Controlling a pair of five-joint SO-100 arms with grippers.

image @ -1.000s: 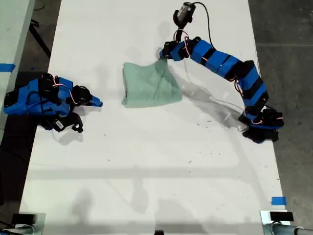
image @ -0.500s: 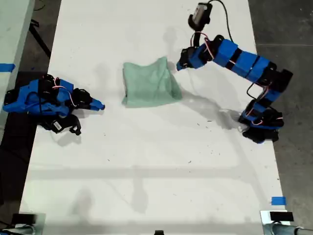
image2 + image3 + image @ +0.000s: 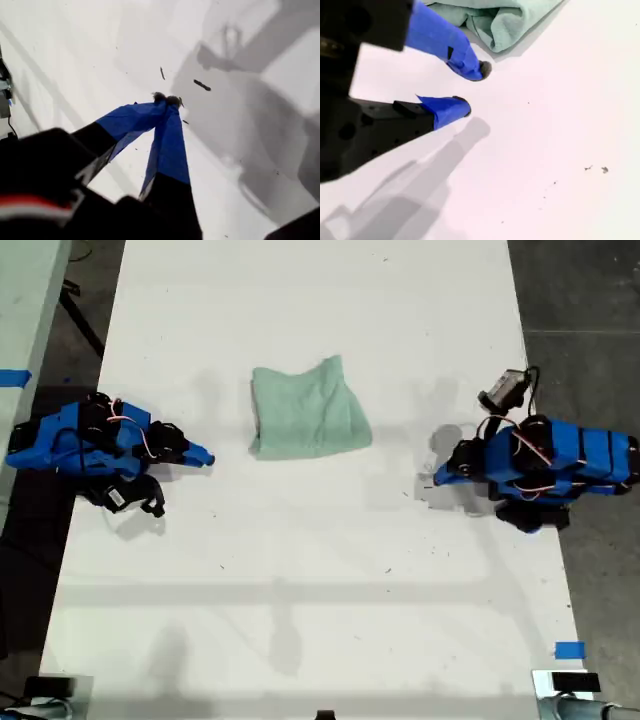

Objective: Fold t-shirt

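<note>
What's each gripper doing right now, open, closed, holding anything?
My first gripper: closed, empty, over the bare table.
My second gripper: open, empty, near the t-shirt, not touching it.

No readable text, labels, brands or numbers anywhere in the views.

Bare table [image 3: 300,570] surrounds the t-shirt [image 3: 305,412], unobstructed.

One t-shirt [image 3: 306,410], two arms, two tables [image 3: 300,590].
</note>
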